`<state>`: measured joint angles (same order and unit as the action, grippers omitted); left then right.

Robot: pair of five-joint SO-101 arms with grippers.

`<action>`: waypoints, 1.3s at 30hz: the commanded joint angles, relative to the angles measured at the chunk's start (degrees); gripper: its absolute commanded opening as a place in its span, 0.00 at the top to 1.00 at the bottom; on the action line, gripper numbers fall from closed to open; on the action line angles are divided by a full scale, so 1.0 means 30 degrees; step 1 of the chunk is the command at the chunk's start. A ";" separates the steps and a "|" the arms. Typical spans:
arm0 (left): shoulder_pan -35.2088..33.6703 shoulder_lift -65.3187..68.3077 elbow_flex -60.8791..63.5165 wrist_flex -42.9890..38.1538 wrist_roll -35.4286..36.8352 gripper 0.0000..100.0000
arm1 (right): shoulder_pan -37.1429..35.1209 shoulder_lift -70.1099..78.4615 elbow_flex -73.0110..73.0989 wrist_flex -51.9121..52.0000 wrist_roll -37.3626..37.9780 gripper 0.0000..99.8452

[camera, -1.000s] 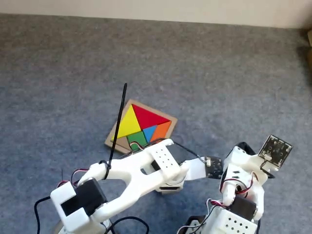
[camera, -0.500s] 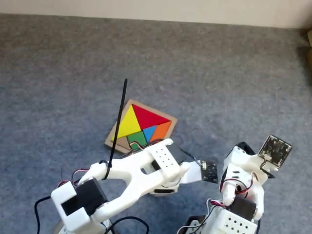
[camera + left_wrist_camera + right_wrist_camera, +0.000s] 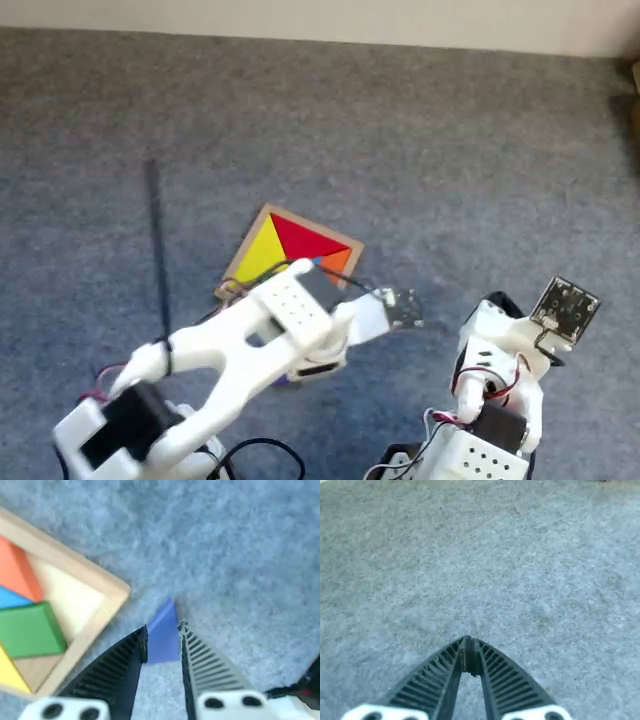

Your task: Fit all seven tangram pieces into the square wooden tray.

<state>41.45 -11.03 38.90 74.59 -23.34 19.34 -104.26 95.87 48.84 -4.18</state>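
**L gripper grips blue piece beside tray**

L gripper (image 3: 162, 630) is clamped on the blue triangle (image 3: 163, 645), just off a corner of the wooden tray (image 3: 75, 565), over grey carpet (image 3: 240, 540). In the tray are 5 pcs: orange (image 3: 15, 570), lt blue (image 3: 10, 600), green (image 3: 30, 630), yellow (image 3: 9, 677), red (image 3: 300, 240). 1 bare gap (image 3: 70, 600) lies by the rim. R gripper (image 3: 468, 655) is closed, empty, well apart from the tray.

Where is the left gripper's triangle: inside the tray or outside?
Outside: the triangle, in the left gripper, is over grey carpet beside the tray rim.
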 commanded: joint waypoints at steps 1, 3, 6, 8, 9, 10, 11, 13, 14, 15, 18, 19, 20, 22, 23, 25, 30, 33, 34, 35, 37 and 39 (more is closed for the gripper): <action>-0.0747 -0.3473 0.1040 0.0205 0.0147 0.88 | 0.0132 -0.0308 0.2388 -0.0542 0.0176 0.99; -0.1421 -0.4703 0.1656 0.0205 0.0088 0.86 | 0.0132 -0.0308 0.2388 -0.0542 0.0176 0.99; -0.3033 -0.5729 0.2330 0.0205 -0.0147 0.75 | 0.0103 -0.0308 0.2388 -0.0542 0.0176 0.99; -0.3883 -0.5817 0.2652 0.0205 -0.1788 0.72 | 0.0073 -0.0308 0.2388 -0.0542 0.0176 0.99; -0.4176 -0.5817 0.2828 0.0117 -0.2872 0.73 | 0.0073 -0.0308 0.2388 -0.0542 0.0176 0.99; -0.4322 -0.5817 0.2974 0.0059 -0.3839 0.73 | 0.0073 -0.0308 0.2388 -0.0542 0.0176 0.99; -0.4381 -0.5817 0.3092 0.0059 -0.4630 0.74 | 0.0073 -0.0308 0.2388 -0.0542 0.0176 0.99; -0.4352 -0.5817 0.3150 0.0059 -0.5304 0.74 | 0.0073 -0.0308 0.2388 -0.0542 0.0176 0.99; -0.4322 -0.5817 0.3150 0.0059 -0.5363 0.74 | 0.0073 -0.0308 0.2388 -0.0542 0.0176 0.99; -0.4117 -0.5817 0.3179 0.0059 -0.5333 0.74 | 0.0073 -0.0308 0.2388 -0.0542 0.0176 0.99; -0.3355 -0.5817 0.3971 -0.0381 -0.5363 0.74 | 0.0044 -0.0308 0.2388 -0.0542 0.0176 0.99; -0.3092 -0.5817 0.4410 -0.0762 -0.5363 0.74 | 0.0044 -0.0308 0.2388 -0.0542 0.0176 0.99; -0.2916 -0.5817 0.4879 -0.1289 -0.5363 0.74 | 0.0044 -0.0308 0.2388 -0.0542 0.0176 0.99; -0.2769 -0.5817 0.5729 -0.2403 -0.5392 0.74 | 0.0044 -0.0308 0.2388 -0.0542 0.0176 0.99; -0.2799 -0.5817 0.6051 -0.2960 -0.5597 0.74 | 0.0044 -0.0308 0.2388 -0.0542 0.0176 0.99; -0.2857 -0.5817 0.6608 -0.3692 -0.6359 0.74 | 0.0044 -0.0308 0.2388 -0.0542 0.0176 0.99; -0.2857 -0.5817 0.6901 -0.4777 -0.6535 0.74 | 0.0044 -0.0308 0.2388 -0.0542 0.0176 0.99; -0.2828 -0.5788 0.6960 -0.5392 -0.6535 0.74 | 0.0044 -0.0308 0.2388 -0.0542 0.0176 0.99; -0.2828 -0.5788 0.6960 -0.5568 -0.6535 0.74 | 0.0044 -0.0308 0.2388 -0.0542 0.0176 0.99; -0.2828 -0.5758 0.6989 -0.5714 -0.6535 0.74 | 0.0044 -0.0308 0.2388 -0.0542 0.0176 0.99; -0.2857 -0.5670 0.6989 -0.5802 -0.6564 0.74 | 0.0044 -0.0308 0.2388 -0.0542 0.0176 0.99; -0.2828 -0.4938 0.6901 -0.5802 -0.6564 0.74 | 0.0044 -0.0308 0.2388 -0.0542 0.0176 0.99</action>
<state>31.87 -26.51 60.00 57.98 -42.33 19.34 -104.26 95.87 48.84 -4.18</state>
